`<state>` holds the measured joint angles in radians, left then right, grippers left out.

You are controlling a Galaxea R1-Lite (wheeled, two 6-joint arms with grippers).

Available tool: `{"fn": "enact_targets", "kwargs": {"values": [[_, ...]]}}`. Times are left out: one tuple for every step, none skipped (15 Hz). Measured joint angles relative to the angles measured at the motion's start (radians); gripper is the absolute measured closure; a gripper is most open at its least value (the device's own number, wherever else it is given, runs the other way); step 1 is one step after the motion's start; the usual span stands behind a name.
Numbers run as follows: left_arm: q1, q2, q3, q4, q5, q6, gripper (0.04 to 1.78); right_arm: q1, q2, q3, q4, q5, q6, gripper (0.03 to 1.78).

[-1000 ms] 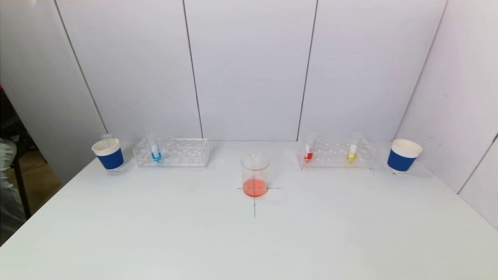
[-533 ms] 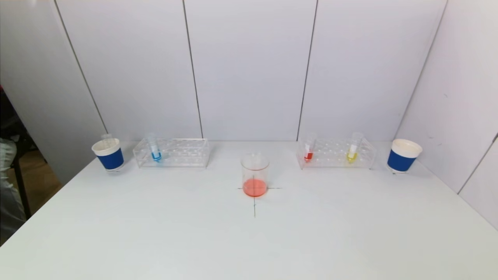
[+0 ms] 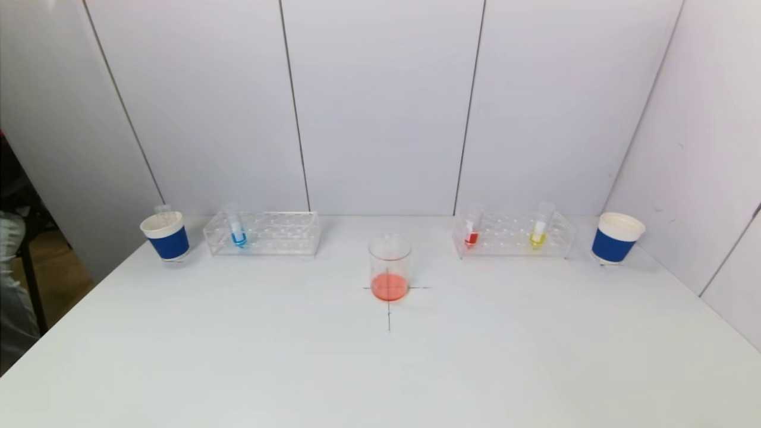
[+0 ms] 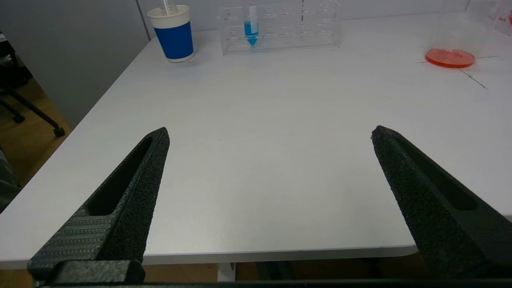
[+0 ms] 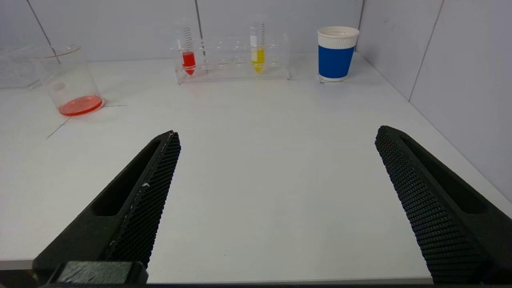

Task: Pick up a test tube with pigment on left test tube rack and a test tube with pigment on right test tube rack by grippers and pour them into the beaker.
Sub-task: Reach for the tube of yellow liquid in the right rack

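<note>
Change: nothing moved since the earlier frames, all items same spots.
Left gripper: mine, fingers spread wide, holding nothing, hovering at the near table edge, left side.
Right gripper: mine, fingers spread wide, holding nothing, at the near edge, right side.
Beaker: upright at table centre on a drawn cross, thin orange-red layer inside.
Left rack: far left, clear, one blue tube upright near its left end.
Right rack: far right, red tube near its left end, yellow tube toward the right.
Left cup: blue, just left of left rack, a clear tube sticking out.
Right cup: blue, just right of right rack.
Table: white.
</note>
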<state>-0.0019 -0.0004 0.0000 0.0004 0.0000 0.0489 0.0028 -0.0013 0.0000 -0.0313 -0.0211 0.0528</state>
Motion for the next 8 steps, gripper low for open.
{"fn": "enact_targets", "kwargs": {"values": [[0.0, 0.0, 0.0, 0.0, 0.0, 0.0, 0.06, 0.0, 0.0, 0.0, 0.0, 0.0, 0.0, 0.04], [0.0, 0.0, 0.0, 0.0, 0.0, 0.0, 0.06, 0.0, 0.0, 0.0, 0.0, 0.0, -0.001, 0.04], [0.0, 0.0, 0.0, 0.0, 0.0, 0.0, 0.06, 0.0, 0.0, 0.0, -0.001, 0.0, -0.002, 0.04], [0.0, 0.0, 0.0, 0.0, 0.0, 0.0, 0.06, 0.0, 0.0, 0.0, -0.001, 0.0, 0.0, 0.04], [0.0, 0.0, 0.0, 0.0, 0.0, 0.0, 0.06, 0.0, 0.0, 0.0, -0.001, -0.001, 0.0, 0.04], [0.001, 0.0, 0.0, 0.0, 0.0, 0.0, 0.06, 0.0, 0.0, 0.0, 0.0, 0.0, 0.0, 0.04], [0.001, 0.0, 0.0, 0.0, 0.0, 0.0, 0.06, 0.0, 0.0, 0.0, -0.001, 0.001, -0.009, 0.04], [0.001, 0.0, 0.0, 0.0, 0.0, 0.0, 0.06, 0.0, 0.0, 0.0, -0.002, 0.003, -0.02, 0.04]]}}
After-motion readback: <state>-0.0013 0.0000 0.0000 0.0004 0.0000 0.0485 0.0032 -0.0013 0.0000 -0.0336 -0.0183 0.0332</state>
